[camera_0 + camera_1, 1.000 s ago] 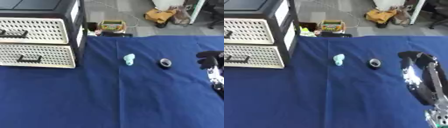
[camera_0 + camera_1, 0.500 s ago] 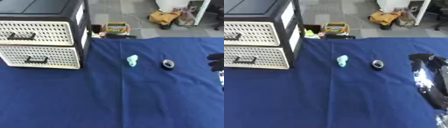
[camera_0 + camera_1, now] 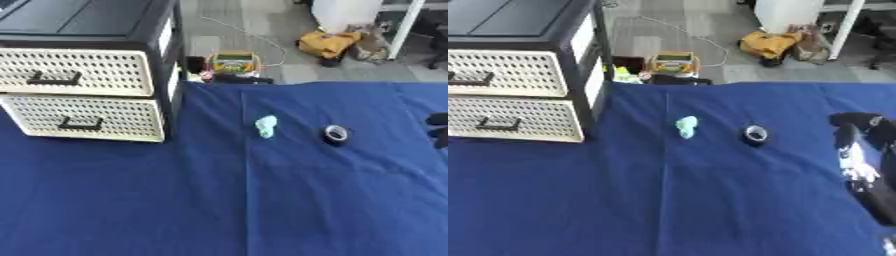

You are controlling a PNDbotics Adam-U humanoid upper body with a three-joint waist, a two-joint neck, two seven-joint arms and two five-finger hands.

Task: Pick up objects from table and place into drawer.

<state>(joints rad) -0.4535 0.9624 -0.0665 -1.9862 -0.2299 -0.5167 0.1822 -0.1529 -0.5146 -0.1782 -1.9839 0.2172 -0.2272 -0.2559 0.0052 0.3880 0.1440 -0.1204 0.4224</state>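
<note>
A small light-blue object (image 3: 266, 125) lies on the blue cloth near the table's middle. To its right sits a black roll of tape (image 3: 335, 133). The white two-drawer cabinet (image 3: 87, 95) stands at the far left, both drawers shut, each with a black handle (image 3: 52, 78). My right hand (image 3: 859, 150) is raised above the cloth at the right edge, fingers pointing left and relaxed, holding nothing, a hand's width right of the tape. In the left eye view only its fingertips (image 3: 437, 120) show. My left hand shows in neither view.
The blue cloth (image 3: 219, 200) covers the table. Beyond the far edge, on the floor, are a yellow-rimmed box (image 3: 232, 62), a yellow bag (image 3: 328, 44) and a white post (image 3: 398, 27).
The whole picture has shifted a little, so the camera moved. My right hand has drawn slightly to the right, away from the tape. The objects lie where they were.
</note>
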